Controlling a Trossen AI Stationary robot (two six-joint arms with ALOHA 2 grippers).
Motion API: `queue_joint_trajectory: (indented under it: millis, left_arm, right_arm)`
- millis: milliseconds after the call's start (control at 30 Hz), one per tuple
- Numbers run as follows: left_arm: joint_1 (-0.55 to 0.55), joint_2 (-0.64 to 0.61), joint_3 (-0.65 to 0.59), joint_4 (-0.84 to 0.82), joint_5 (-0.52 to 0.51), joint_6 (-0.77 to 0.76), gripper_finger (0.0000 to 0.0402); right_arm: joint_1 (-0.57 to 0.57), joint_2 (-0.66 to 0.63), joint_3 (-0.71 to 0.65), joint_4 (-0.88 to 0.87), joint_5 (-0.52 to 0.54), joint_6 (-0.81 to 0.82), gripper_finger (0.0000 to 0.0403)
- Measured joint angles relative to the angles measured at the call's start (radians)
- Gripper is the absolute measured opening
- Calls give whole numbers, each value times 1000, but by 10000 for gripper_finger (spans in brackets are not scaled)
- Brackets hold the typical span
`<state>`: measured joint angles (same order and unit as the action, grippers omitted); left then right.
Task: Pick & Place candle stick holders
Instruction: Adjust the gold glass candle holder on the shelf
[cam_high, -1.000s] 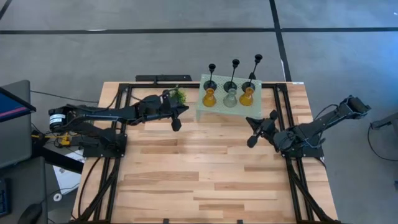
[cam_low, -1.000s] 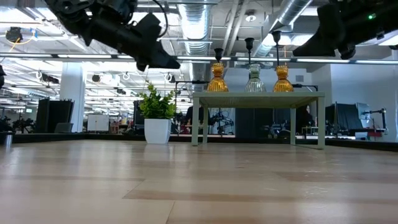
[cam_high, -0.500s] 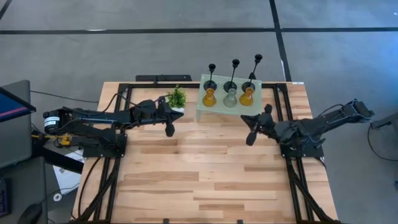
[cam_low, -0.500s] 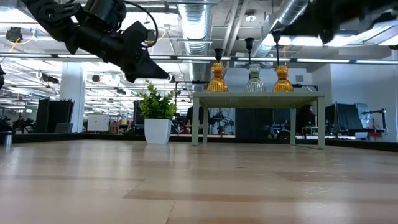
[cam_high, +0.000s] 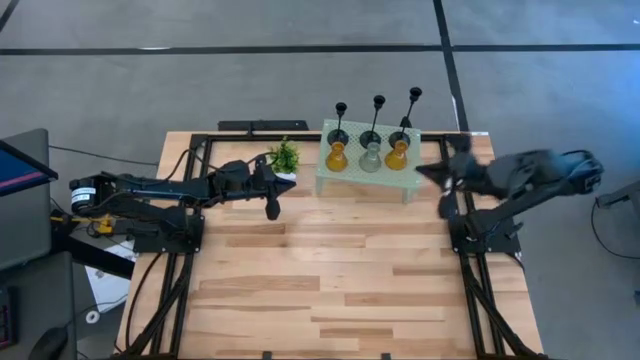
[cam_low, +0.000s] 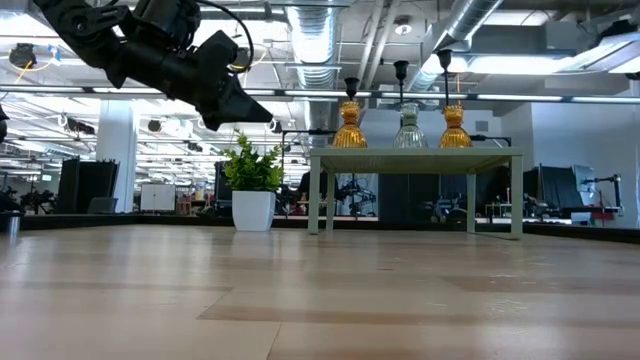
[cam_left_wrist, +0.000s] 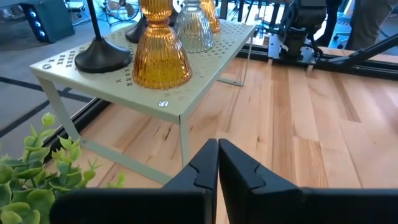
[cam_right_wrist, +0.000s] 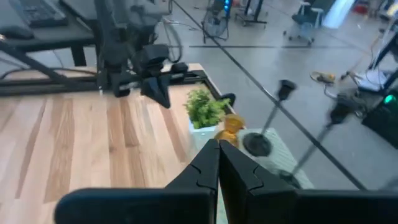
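Note:
Six candle stick holders stand on the pale green mesh stand (cam_high: 365, 172) at the table's far edge. Three black thin-stemmed ones (cam_high: 378, 120) are at the back. Two amber glass ones (cam_high: 337, 157) (cam_high: 397, 155) and a clear-grey one (cam_high: 371, 157) are in front. They also show in the left wrist view, where the nearest amber holder (cam_left_wrist: 160, 59) is largest. My left gripper (cam_high: 272, 206) is shut and empty, in the air left of the stand. My right gripper (cam_high: 432, 173) is shut and empty, raised by the stand's right end, fingertips (cam_right_wrist: 217, 152) pointing along the stand.
A small green potted plant (cam_high: 285, 157) stands just left of the stand, on the far side of my left gripper. Black frame rails (cam_high: 205, 150) run along the table's far, left and right sides. Bare wood (cam_high: 330, 270) fills the middle and near part of the table.
My right gripper has risen and swung from the table's middle right toward the far edge, up to the stand's right end, turning to point leftward along it. My left gripper has drawn back a little toward the table's left and near edges. Both stayed shut.

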<state>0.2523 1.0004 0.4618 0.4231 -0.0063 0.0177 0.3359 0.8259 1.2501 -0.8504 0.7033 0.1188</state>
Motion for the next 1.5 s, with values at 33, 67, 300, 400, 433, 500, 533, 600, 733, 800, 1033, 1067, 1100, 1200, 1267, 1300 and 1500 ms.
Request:
queue_joint_trajectory:
  millis: [33, 67, 300, 400, 433, 500, 533, 600, 733, 800, 1033, 1067, 1100, 1200, 1267, 1300, 1500]
  left_arm:
    - [0, 0, 0, 4, 0, 0, 12]
    - [0, 0, 0, 5, 0, 0, 12]
    - [0, 0, 0, 13, 0, 0, 12]
    - [0, 0, 0, 18, 0, 0, 12]
    - [0, 0, 1, 21, 0, 0, 12]
    - [0, 0, 1, 26, 0, 0, 12]
    - [0, 0, 1, 28, 0, 0, 12]
    - [0, 0, 1, 29, 0, 0, 12]
    - [0, 1, 1, 30, 3, 0, 12]
    - [0, 1, 1, 30, 3, 3, 12]
    - [0, 1, 1, 30, 44, 3, 12]
    - [0, 1, 1, 30, 50, 3, 12]
    - [0, 1, 1, 30, 55, 3, 12]
    - [0, 1, 1, 30, 59, 3, 12]
    - [0, 1, 1, 30, 60, 3, 12]
    - [0, 1, 1, 30, 60, 4, 12]
    - [0, 1, 1, 30, 60, 4, 12]
  right_arm:
    - [-6, 6, 45, -53, 0, 17, 0]
    - [-16, 13, 86, -105, -2, 34, 0]
    - [-149, 97, 219, -384, -133, 109, 0]
    - [-229, 155, 219, -462, -211, 109, 0]
    - [-253, 177, 219, -481, -228, 101, 0]
    - [-301, 223, 218, -492, -268, 51, 0]
    - [-324, 243, 218, -492, -294, 13, 0]
    - [-372, 282, 218, -492, -350, -70, 0]
    - [-482, 365, 218, -492, -418, -220, 0]
    - [-549, 395, 218, -491, -448, -278, 0]
    - [-739, 473, 218, -454, -494, -409, 0]
    - [-757, 482, 218, -453, -501, -414, 0]
    - [-770, 491, 218, -453, -500, -415, 0]
    - [-799, 519, 218, -433, -496, -416, 0]
    - [-814, 537, 218, -399, -496, -418, 0]
    - [-818, 547, 218, -385, -496, -426, 0]
    - [-843, 599, 220, -361, -492, -442, 0]
